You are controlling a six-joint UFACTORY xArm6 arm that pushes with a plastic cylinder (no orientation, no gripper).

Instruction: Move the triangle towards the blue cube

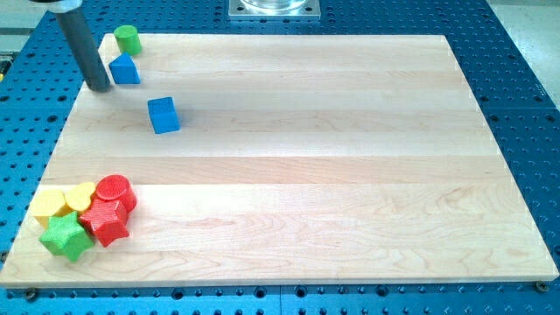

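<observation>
A blue triangle block (125,69) lies near the board's top left corner. A blue cube (164,115) sits below and to the right of it, a short gap apart. My tip (101,87) rests on the board just left of the blue triangle, slightly below it, close to or touching its left side.
A green cylinder (128,38) stands just above the triangle at the board's top left edge. At the bottom left is a cluster: a yellow block (50,206), a yellow heart (80,197), a red cylinder (115,191), a red star (106,221) and a green star (66,237).
</observation>
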